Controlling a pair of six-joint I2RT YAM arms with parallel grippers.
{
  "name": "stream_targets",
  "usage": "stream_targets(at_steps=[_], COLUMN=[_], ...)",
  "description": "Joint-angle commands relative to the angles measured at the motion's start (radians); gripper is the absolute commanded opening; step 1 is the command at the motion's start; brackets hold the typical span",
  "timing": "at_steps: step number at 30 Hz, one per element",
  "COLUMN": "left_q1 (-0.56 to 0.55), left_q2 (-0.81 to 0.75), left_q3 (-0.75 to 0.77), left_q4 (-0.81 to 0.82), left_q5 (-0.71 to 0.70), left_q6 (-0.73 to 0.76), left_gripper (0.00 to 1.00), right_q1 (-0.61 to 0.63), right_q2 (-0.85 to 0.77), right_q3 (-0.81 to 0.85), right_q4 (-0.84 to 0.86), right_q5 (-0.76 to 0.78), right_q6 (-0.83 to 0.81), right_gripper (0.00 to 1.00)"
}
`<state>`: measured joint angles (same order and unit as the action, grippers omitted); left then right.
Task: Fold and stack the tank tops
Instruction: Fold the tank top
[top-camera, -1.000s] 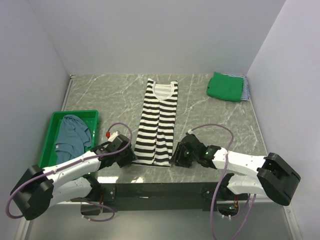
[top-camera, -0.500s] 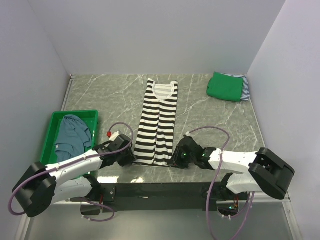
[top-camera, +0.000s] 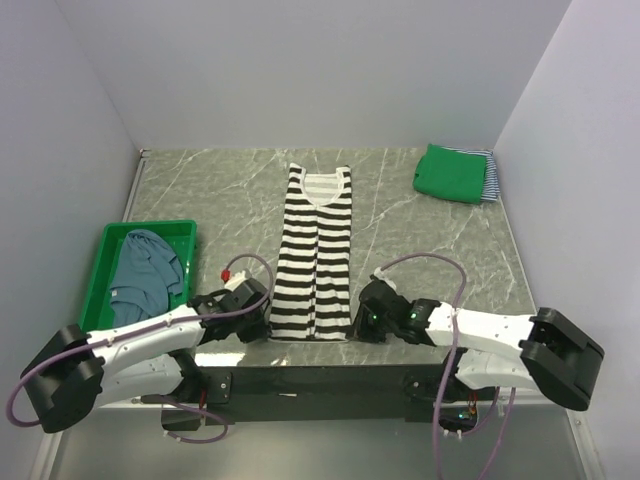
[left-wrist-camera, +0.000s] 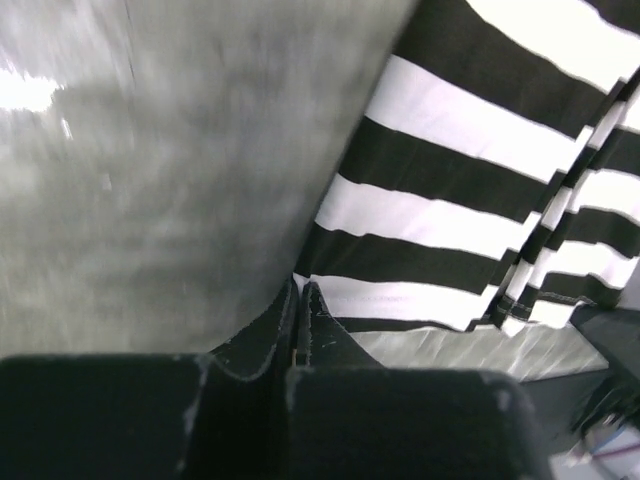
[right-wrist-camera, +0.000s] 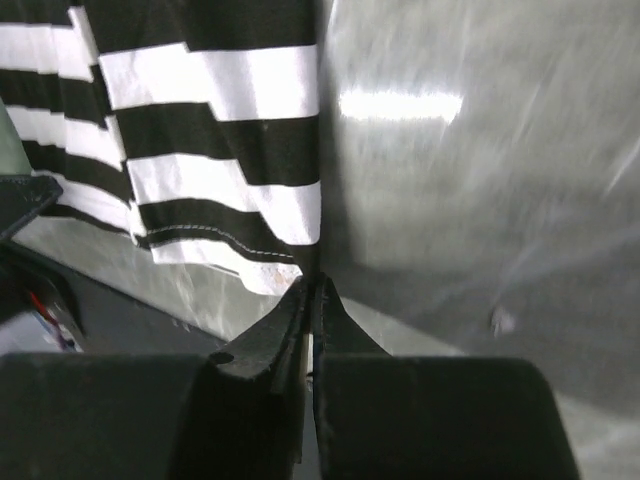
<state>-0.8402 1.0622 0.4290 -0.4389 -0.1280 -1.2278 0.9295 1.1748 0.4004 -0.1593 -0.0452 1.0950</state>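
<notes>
The bold black-white striped tank top (top-camera: 316, 250) lies folded into a long narrow strip in the middle of the table, neck at the far end. My left gripper (top-camera: 266, 322) is shut on the hem's left corner. In the left wrist view its tips (left-wrist-camera: 300, 287) pinch the edge of the striped cloth (left-wrist-camera: 470, 130). My right gripper (top-camera: 357, 325) is shut on the hem's right corner. The right wrist view shows the striped cloth (right-wrist-camera: 220, 90) running into its closed tips (right-wrist-camera: 312, 282). A folded green tank top (top-camera: 450, 172) rests on a thin-striped one (top-camera: 491, 176) at the back right.
A green plastic bin (top-camera: 150, 228) stands at the left with a dusty blue tank top (top-camera: 140, 275) heaped inside. The table's near edge and the black arm mount run just in front of the hem. White walls close in the table on three sides.
Both grippers have closed on the hem corners. The striped top has slid a little toward the near edge and lies straighter.
</notes>
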Motion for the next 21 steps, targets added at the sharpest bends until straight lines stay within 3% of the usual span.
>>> stream_targets(at_steps=[1,5,12,16,21], left_q1=[-0.062,-0.151,-0.145,-0.039,0.084], left_q2=[-0.048,-0.096,-0.096,-0.016,0.096], left_q3=[0.000,0.030,0.200,0.298,0.417], left_q4=[-0.116,-0.150,-0.187,-0.150,-0.054], left_q5=[-0.007,-0.012,-0.100,-0.082,-0.071], left_q6=[-0.054,-0.122,-0.098,-0.018,0.080], left_gripper=[0.01,0.00,0.01,0.01,0.01], right_q1=[0.072,0.146,0.132,0.069,-0.110], right_q2=[-0.073,-0.125,-0.164,-0.096,-0.009], right_q3=[0.043,0.057,0.204,0.294,0.379], right_q4=[-0.130,-0.181,-0.273,-0.273,-0.204], right_q5=[0.076,0.096,0.154,0.136,0.056], right_q6=[-0.021,0.029,-0.015,-0.070,-0.164], right_gripper=[0.00,0.00,0.00,0.00,0.00])
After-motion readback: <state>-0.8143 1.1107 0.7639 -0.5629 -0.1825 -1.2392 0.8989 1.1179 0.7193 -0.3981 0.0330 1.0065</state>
